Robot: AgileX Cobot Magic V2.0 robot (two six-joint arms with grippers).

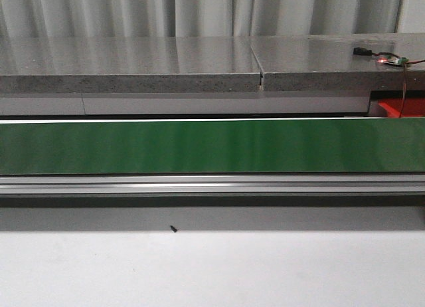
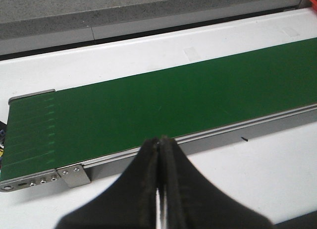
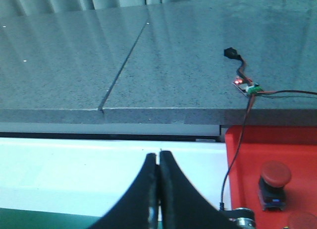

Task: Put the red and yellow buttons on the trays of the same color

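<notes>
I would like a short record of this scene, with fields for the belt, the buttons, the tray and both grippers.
belt: green conveyor belt, nothing on it
buttons: two red buttons already on the tray; no yellow one in view
tray: red tray, at the right end behind the belt
left gripper: shut, empty, near the belt's end
right gripper: shut, empty, beside the tray

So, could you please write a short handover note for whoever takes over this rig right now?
Left claw: shut, empty, hovering near the end of the green conveyor belt.
Right claw: shut, empty, beside the red tray.
Two red buttons are already on the red tray.
No yellow button or yellow tray is in view; the belt carries nothing.
Left to do: cannot tell how many buttons remain; watch the belt.
</notes>
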